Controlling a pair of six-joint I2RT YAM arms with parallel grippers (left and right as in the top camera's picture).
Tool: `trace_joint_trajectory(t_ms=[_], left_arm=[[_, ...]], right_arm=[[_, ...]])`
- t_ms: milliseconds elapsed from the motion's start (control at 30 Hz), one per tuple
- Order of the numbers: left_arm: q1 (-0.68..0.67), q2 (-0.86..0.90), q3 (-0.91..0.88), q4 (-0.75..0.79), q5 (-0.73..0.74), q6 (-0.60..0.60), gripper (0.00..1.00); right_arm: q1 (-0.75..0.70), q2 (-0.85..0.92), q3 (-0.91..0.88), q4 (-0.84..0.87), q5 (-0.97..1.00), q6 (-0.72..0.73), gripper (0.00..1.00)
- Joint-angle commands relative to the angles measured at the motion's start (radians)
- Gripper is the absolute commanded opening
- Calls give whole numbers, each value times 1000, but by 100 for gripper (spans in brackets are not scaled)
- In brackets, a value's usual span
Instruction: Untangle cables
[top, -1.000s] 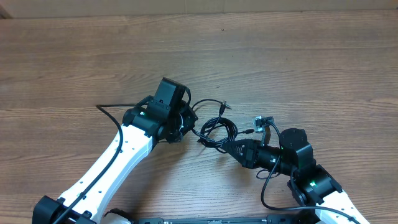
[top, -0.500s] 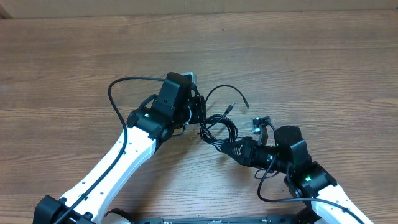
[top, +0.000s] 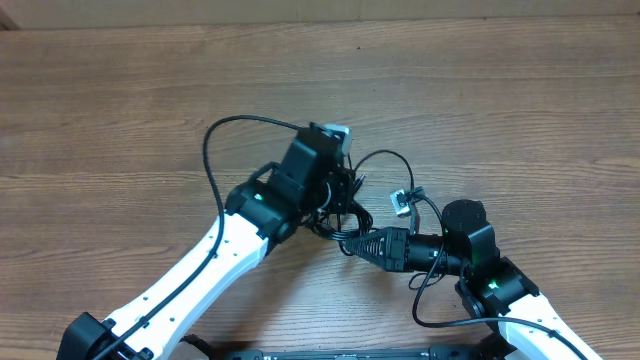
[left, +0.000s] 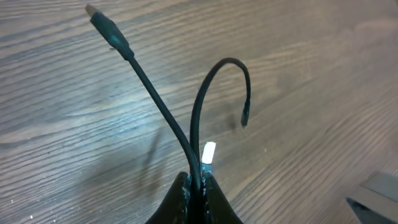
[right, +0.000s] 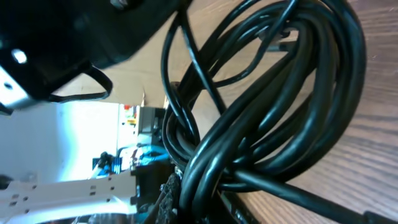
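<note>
Both claws were seen shut on the cables (top: 345, 225), which were stretched between them near the middle of the table (top: 520, 100). In the left wrist view two strands were pinched together by the left claw (left: 196, 183). One ran up to a plug (left: 94, 12), and the other arched over to a free tip hanging just above the wood. The rest was held as a tight coil of several loops (right: 280, 93) by the right claw (top: 352, 243), and the strands inside it could not be told apart. Compared with a second before, the left arm had been carried up and to the right with its grip kept closed. The loose loops that had hung between the arms had been drawn up into a narrower bunch. From this it was judged that two ends were being pulled out of the knot, while the main coil was not yet separated and most of the untangling was left to do.
</note>
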Motion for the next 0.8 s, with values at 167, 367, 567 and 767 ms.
trace_joint_trajectory(t_ms=[167, 367, 567, 767], left_arm=[[-39, 24, -1, -81, -1, 69, 4], [-39, 78, -2, -89, 113, 69, 4], [-39, 129, -2, -86, 164, 69, 4], [-36, 147, -2, -91, 156, 69, 58]], right_arm=[[5, -3, 8, 18, -20, 27, 4], [5, -3, 8, 37, -17, 56, 4], [5, -3, 8, 36, -16, 118, 4], [5, -3, 8, 32, 15, 234, 4]])
